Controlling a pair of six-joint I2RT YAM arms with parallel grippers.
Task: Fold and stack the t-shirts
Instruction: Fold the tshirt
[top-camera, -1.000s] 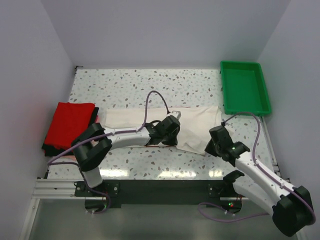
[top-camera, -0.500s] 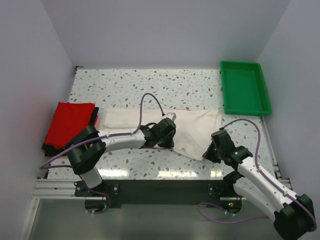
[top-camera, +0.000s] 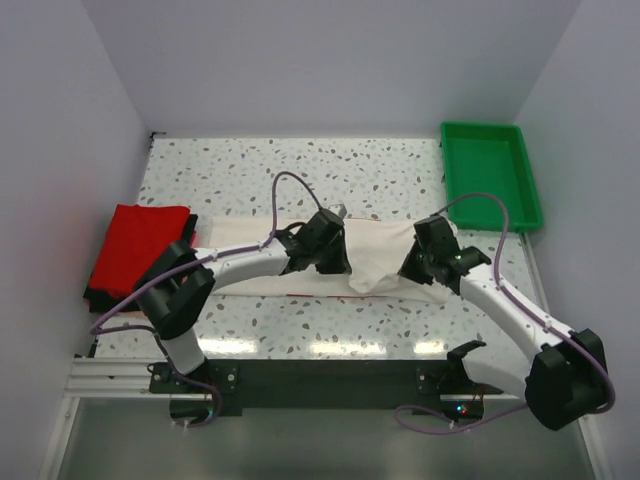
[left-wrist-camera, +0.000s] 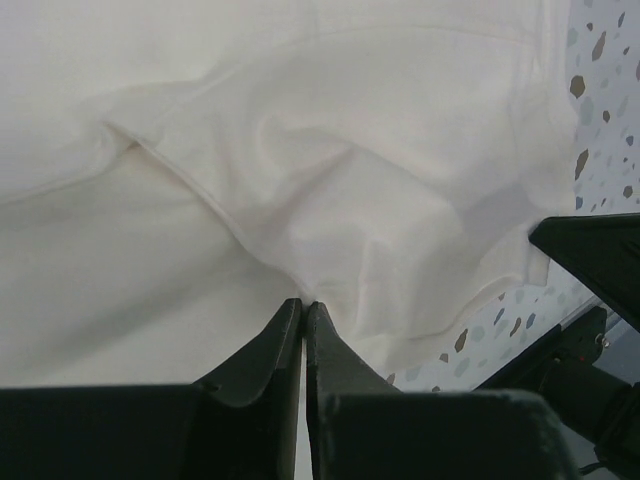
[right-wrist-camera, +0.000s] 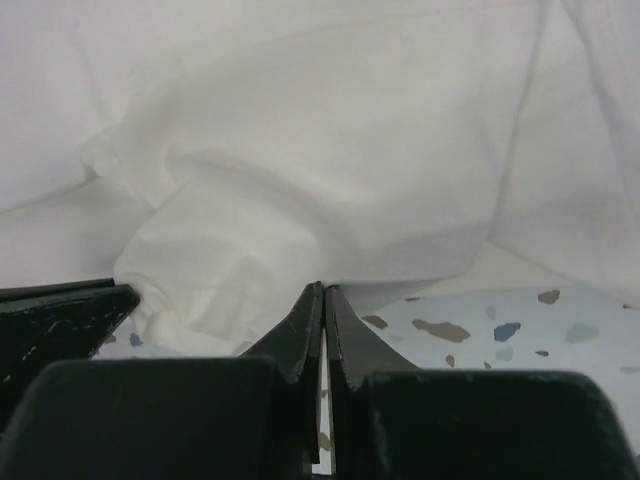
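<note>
From above, the white shirt is seen spread across the speckled table, to the left of the green tray and nearer the arm bases than it. The near edge of its upper layer is lifted between the grippers in a rumpled fold. Much farther left of the tray, at the table's edge, a folded red shirt is stacked on a dark shirt, of which only a rim can be made out.

The grips cannot be judged from that view, because both wrists are seen from behind and hide their own fingers. The wrist cameras supply that detail. The left gripper is clenched to a thin slit, and a crease of the white cloth runs straight into its tips, so a pinch of the shirt is held. The right gripper is pressed fully together at the shirt's lower edge, which is lifted off the table there with a shadow beneath it.

Each wrist view also catches a black part of the other gripper at its margin, so the two are shown working close together on the shirt's tray-side half. The red stack and the tray are caught by neither wrist camera.
</note>
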